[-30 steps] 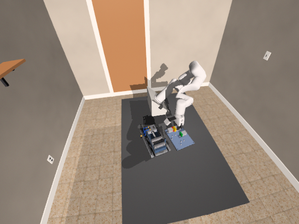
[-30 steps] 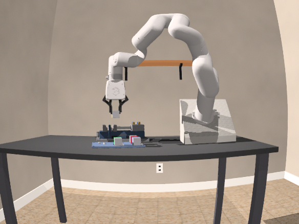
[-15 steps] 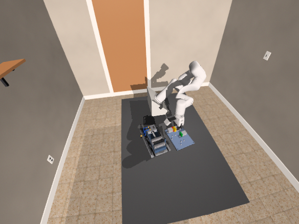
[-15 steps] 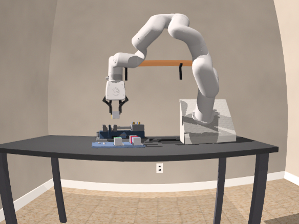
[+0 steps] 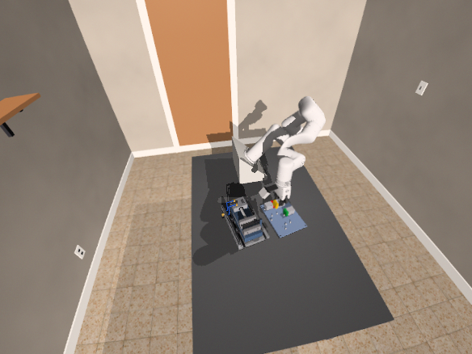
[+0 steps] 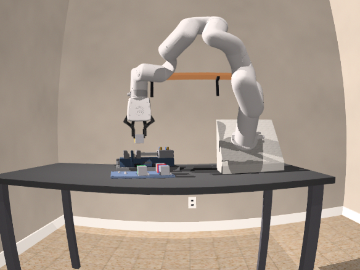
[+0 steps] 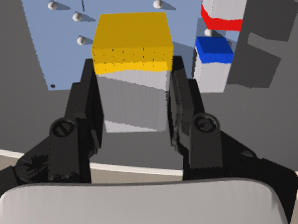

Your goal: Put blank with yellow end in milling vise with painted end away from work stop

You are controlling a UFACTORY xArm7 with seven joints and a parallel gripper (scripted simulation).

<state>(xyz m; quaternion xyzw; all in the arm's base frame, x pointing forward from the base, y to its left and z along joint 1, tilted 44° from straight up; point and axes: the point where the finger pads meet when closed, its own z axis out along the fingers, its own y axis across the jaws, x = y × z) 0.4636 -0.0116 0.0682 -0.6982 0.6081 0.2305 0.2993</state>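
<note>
Dark table top (image 6: 92,175) carries vise (image 6: 145,157) and infeed plate (image 6: 123,175); we judge pick done, loading left: gripper (image 7: 136,96) clamped on the yellow-ended blank (image 7: 133,70), held aloft above the plate, 3 other blanks resting there.
</note>
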